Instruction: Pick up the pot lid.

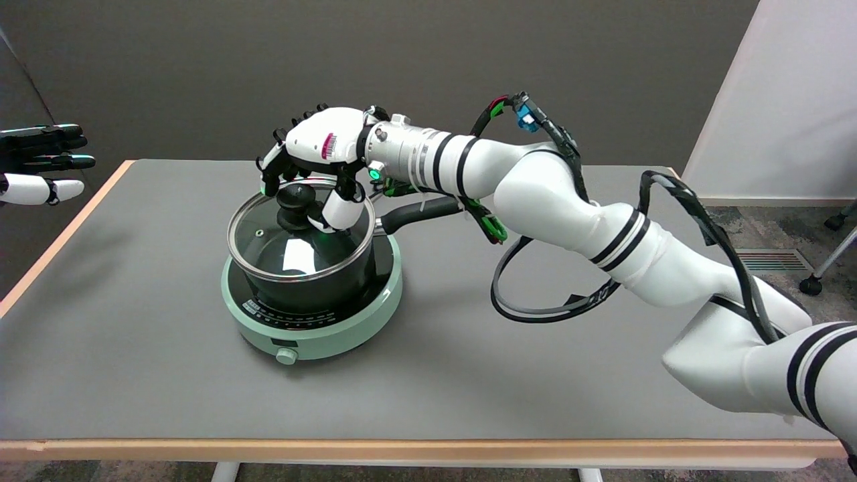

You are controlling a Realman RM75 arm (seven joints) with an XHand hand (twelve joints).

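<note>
Robot hand (315, 150) sits w/ fingers curled down around the black knob (296, 201) of the glass pot lid (294, 237): dark fingertips at the knob's left/far side, white thumb at its right. Looks v. close, but can't tell whether it's truly pinched or just caged; nothing lifted.

L to R: idle left hand (40, 164) in the air at the pic's left edge, well apart. Then the mint-green induction cooker (311, 328) on the grey tabletop (134, 348), black saucepan (335, 281) on it, lid seated flat on the pan's rim. Pan's long handle (422, 211) runs right, under the robot's wrist.

Handling, as I judge it: lid = tempered glass w/ steel rim, stiff, moderately heavy, smooth, breakable if dropped. Knob is the only sensible hold; it's central, so lid should hang level. Knob's waist narrows under the cap, so fingers should hook beneath it. Lift straight up; a tilt could catch the rim on the pan.
</note>
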